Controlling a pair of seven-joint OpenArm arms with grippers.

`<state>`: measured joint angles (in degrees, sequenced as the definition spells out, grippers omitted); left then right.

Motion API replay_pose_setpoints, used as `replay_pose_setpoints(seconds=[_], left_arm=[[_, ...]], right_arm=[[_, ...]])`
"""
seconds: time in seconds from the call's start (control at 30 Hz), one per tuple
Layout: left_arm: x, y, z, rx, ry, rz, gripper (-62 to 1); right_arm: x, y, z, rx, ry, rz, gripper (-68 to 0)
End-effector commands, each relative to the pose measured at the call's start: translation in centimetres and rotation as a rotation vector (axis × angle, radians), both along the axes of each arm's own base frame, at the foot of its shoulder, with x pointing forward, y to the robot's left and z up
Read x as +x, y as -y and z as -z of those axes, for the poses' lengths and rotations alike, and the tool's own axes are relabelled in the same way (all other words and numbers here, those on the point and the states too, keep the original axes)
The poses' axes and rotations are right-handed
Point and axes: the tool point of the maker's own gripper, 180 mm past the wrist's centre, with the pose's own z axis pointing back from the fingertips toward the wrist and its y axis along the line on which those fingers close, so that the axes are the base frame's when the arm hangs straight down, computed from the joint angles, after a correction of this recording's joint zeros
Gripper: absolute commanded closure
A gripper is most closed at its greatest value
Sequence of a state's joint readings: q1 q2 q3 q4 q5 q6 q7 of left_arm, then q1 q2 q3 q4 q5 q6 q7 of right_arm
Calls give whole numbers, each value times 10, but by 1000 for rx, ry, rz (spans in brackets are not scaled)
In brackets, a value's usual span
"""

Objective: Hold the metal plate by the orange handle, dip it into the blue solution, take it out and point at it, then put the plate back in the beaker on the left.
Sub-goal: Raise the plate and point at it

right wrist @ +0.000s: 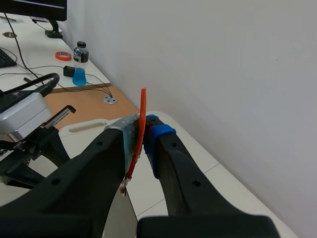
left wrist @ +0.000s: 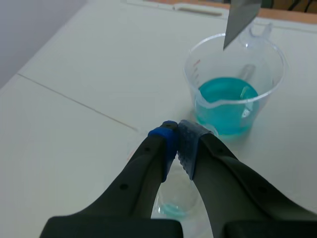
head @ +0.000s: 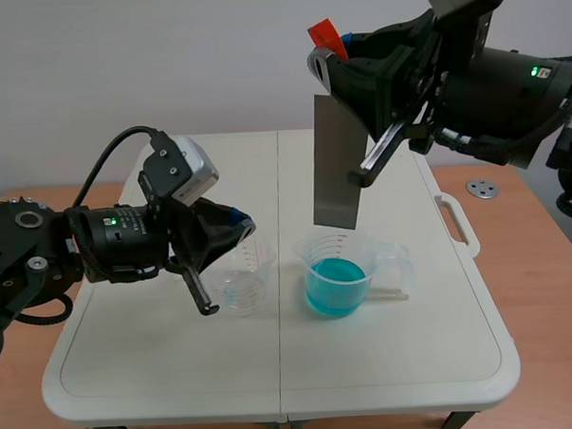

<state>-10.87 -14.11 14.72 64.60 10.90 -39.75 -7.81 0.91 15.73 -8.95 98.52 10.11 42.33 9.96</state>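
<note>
From where I stand, the right end effector (right wrist: pixel 144 134) is clenched on the orange handle (head: pixel 327 34) at the upper middle of the scene. The metal plate (head: pixel 336 160) hangs straight down from it. The plate's lower edge hovers just over the mouth of the beaker (head: pixel 311 247) holding the blue solution (head: pixel 333 288), right of centre on the worktop (head: pixel 160 372). The left end effector (left wrist: pixel 177 139) is clenched on nothing, its pads pressed together. It sits at centre left of the scene, above the left beaker (head: pixel 255 263), which looks empty apart from a faint blue trace at the bottom.

The plate looks thin, stiff and fairly light, with a smooth grey face that would probably be slippery once wet. The handle seems the right place to hold it: a narrow strip, gripped flat between the pads (right wrist: pixel 159 133). Being so thin, it could twist if the plate knocks a rim. Both beakers look like light clear plastic that a nudge could shift or tip.

The join between handle and plate is hidden behind the right fingers. In the left wrist view only the plate's lowest corner shows. I cannot tell whether the plate is wet.
</note>
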Motion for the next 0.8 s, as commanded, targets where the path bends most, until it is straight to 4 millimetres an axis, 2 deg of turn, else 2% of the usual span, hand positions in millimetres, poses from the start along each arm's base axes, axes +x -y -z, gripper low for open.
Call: replay_pose_setpoints(seconds=[0.0, 0.17, 0.77], left_arm=[[6, 0, -6, -13, 9, -10, -6], [8, 6, -2, -4, 4, -6, -6], [16, 20, -8, -13, 27, 6, -6]], right_arm=[[-2, 1, -14, 22, 36, -10, -13], [-2, 1, -14, 22, 36, -10, -13], [-2, 1, -14, 22, 36, -10, -13]])
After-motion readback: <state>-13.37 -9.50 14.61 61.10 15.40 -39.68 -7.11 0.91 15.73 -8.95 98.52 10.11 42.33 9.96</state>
